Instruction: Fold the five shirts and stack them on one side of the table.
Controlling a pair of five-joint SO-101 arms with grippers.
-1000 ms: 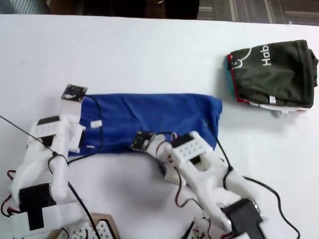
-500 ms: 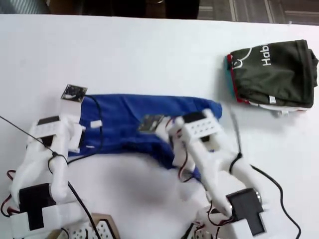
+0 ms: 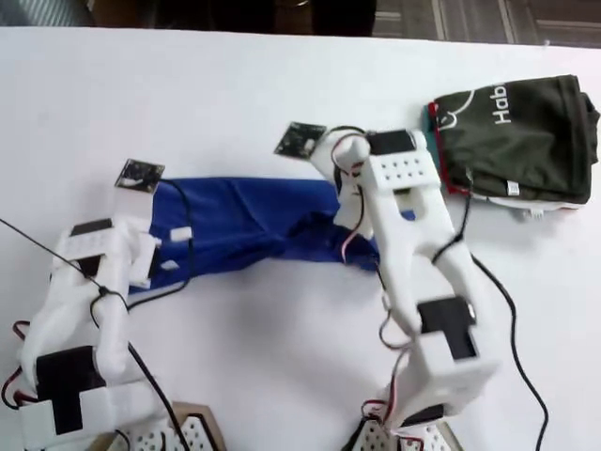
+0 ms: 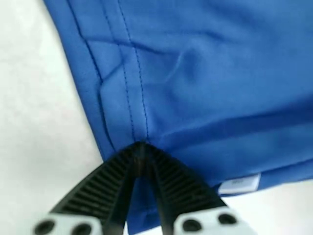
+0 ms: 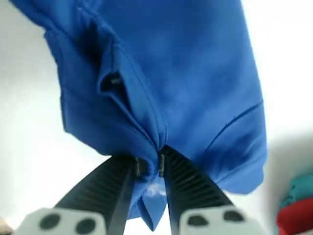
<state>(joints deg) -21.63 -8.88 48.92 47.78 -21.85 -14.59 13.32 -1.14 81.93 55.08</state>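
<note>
Since the bench (image 3: 235, 85) carries the blue shirt (image 3: 254, 221) as a long strip, with its axis parallel to the near edge, the next fold likely turns on which end travels. The shirt sits left of centre, toward the near edge. The folded stack (image 3: 516, 141) is by the right edge, close to the strip's right end. On the left arm (image 3: 94, 268) the left jaws are clenched on the shirt's left hem, cloth spreading away from the tips. On the right arm (image 3: 404, 216) the right jaws are clenched on the bunched right end, which looks lifted, cloth hanging beyond the tips. The right arm is nearer the stack.
</note>
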